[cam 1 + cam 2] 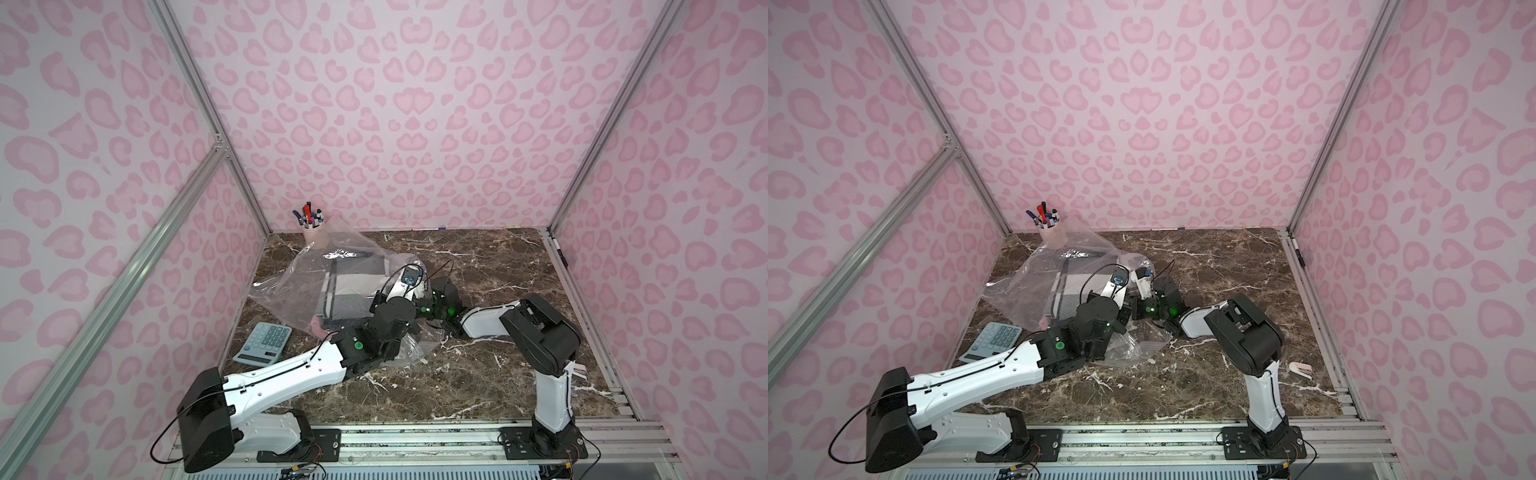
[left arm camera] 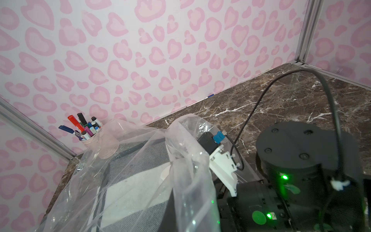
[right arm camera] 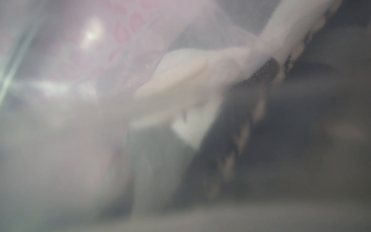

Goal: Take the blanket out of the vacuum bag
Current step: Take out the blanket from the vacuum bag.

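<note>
The blanket (image 1: 349, 286) lay inside the vacuum bag (image 1: 286, 286) on the worktop's (image 1: 498, 270) left side, just left of the right gripper hidden in the bag's mouth, open or closed I couldn't tell, while the shut left gripper seemed to pinch the plastic.

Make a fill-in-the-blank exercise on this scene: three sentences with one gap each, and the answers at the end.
1. The plaid blanket lies ___ the clear vacuum bag.
2. The markers stand in a pink ___ at the back corner.
3. The grey keyed device lying flat near the bag is a ___.

Missing words: inside; cup; calculator.
</note>
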Controlling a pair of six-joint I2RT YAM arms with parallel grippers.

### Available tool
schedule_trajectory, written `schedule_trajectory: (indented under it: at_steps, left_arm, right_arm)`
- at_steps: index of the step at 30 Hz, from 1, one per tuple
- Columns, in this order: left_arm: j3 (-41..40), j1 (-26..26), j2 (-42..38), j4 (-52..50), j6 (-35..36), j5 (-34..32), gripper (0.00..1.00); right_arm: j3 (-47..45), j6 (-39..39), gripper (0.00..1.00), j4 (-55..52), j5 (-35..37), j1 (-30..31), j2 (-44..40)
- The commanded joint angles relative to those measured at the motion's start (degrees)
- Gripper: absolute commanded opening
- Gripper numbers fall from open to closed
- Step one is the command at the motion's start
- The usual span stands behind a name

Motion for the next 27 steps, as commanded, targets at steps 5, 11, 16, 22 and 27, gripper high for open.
schedule_trajectory:
  at_steps: [5, 11, 16, 22, 27]
  left_arm:
    - [0.0, 0.1, 0.0, 1.9, -0.6, 0.0, 0.04]
    - [-0.1, 0.1, -0.3, 1.2, -0.8, -0.1, 0.04]
    - [-0.6, 0.1, -1.0, 1.3, -0.9, -0.2, 0.04]
    - [0.1, 0.1, 0.7, 1.0, -0.8, -0.1, 0.04]
    - [1.1, 0.1, 2.1, 0.7, -1.1, 0.2, 0.04]
  right_arm:
    - [1.8, 1.6, 0.74, 2.8, -1.5, 0.0, 1.3]
    - [3.7, 2.7, 0.72, 4.2, -2.9, 0.0, 3.3]
    - [4.8, 3.6, 0.69, 5.1, -3.7, 0.5, 3.6]
    - [6.4, 3.1, 0.68, 3.6, -4.0, 0.9, 2.1]
    - [7.2, 3.3, 0.69, 3.2, -4.5, 1.0, 1.9]
